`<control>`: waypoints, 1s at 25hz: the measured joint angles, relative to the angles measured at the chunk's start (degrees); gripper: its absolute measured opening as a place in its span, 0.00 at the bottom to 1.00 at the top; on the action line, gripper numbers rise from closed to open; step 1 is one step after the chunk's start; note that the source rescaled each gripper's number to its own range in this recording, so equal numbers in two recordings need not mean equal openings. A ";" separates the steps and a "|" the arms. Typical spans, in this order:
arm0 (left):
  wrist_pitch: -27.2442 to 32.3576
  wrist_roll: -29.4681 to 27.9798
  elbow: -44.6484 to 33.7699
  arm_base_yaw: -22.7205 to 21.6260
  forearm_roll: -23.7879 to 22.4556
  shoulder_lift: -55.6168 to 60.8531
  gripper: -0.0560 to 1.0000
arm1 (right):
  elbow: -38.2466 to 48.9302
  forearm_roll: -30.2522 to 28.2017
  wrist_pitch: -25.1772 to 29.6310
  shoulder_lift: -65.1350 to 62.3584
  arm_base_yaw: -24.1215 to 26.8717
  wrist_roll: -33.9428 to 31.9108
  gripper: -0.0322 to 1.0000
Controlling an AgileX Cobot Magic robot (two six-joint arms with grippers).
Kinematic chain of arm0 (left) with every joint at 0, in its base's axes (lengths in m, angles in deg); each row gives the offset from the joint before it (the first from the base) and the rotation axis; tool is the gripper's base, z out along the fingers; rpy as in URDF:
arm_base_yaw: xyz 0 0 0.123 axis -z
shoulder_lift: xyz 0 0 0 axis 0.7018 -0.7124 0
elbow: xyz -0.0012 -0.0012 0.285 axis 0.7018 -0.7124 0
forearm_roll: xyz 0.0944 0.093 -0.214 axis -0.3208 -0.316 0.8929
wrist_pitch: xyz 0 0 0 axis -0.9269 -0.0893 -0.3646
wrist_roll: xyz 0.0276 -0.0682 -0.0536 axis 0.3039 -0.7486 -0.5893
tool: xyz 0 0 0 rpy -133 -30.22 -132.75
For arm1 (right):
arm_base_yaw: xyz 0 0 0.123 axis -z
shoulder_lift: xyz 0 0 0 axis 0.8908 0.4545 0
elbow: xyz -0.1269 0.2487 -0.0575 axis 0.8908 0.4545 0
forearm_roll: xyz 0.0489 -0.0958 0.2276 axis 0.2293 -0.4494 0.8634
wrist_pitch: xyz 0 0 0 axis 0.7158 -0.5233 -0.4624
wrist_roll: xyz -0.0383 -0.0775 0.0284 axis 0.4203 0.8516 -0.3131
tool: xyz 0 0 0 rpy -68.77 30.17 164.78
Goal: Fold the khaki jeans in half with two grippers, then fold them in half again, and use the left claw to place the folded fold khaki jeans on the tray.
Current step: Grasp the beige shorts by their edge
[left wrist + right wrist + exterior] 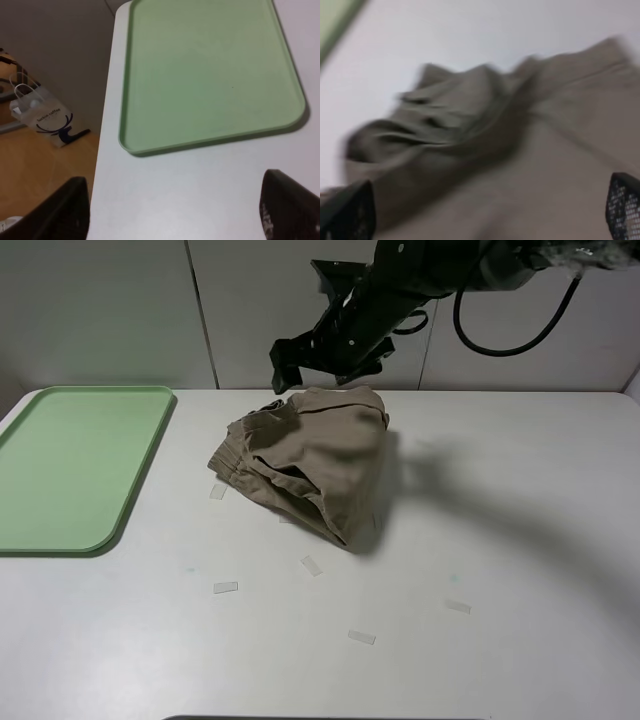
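We log: table (500, 590) | tray (80, 460) at its far left corner | khaki jeans (310, 460) bundled mid far edge; apart from tray | right claw (485, 212) over jeans; jaws wide, gripping nothing | left claw (175, 210) above bare table beside tray; jaws apart, empty

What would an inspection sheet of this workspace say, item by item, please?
Surface: white table, flat.
Job's things: shorts in a loose folded heap at mid-table, off the tray; the tray is empty.
Clutter: small tape bits near the shorts.
Hands: right hand open above the shorts; left hand open above the table beside the tray.
Cables: black cable loops off the right arm.
Surroundings: paper bag on the floor; pale wall panels.
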 joint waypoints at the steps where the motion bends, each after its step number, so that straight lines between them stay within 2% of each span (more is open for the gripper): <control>1: 0.00 0.00 0.00 0.00 -0.06 0.00 0.74 | 0.00 -3.09 0.00 0.13 0.27 0.00 1.00; 4: 0.00 0.00 0.00 0.00 -0.11 0.00 0.74 | 0.00 -9.94 0.01 1.09 0.40 0.00 1.00; 7: 0.00 0.00 0.00 0.00 -0.11 0.00 0.74 | 0.00 -12.72 -0.04 2.87 -0.26 -0.17 1.00; 12: 0.05 0.00 0.00 0.00 -0.11 0.00 0.74 | 0.00 -11.93 -1.62 5.47 -2.89 -0.69 1.00; 16: 0.05 0.00 0.00 0.00 -0.11 0.00 0.74 | -0.07 -9.89 -4.77 8.36 -7.27 -0.69 1.00; 25: 0.05 0.00 0.00 0.00 -0.12 0.00 0.74 | -0.30 -6.37 -5.90 13.71 -12.22 0.05 1.00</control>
